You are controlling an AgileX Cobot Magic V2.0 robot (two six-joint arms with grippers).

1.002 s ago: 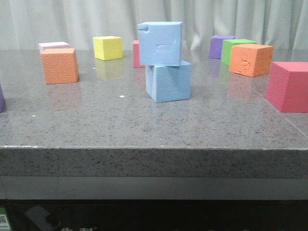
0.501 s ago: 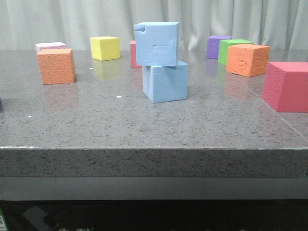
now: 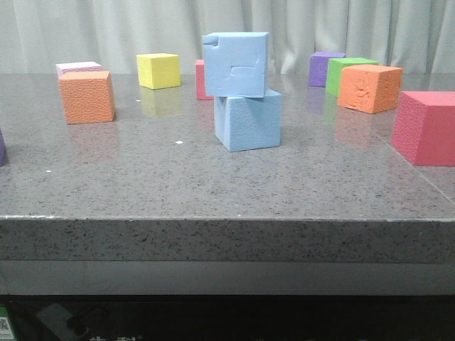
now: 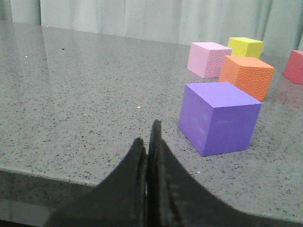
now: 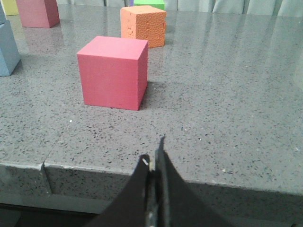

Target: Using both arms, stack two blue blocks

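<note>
Whole view shifted slightly right; notched blue block (image 3: 235,64) atop plain blue block (image 3: 249,119); both fingers (image 4: 147,156) (image 5: 155,163) pressed together.

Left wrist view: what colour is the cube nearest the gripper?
Purple cube, plain, no pattern; it shows best in the left wrist view.

You're looking at a lab-style test bench: a grey speckled stone table (image 3: 213,185) scattered with coloured foam cubes (image 3: 87,96), closed off behind by a plain pale curtain (image 3: 106,28), nothing domestic about it.
</note>
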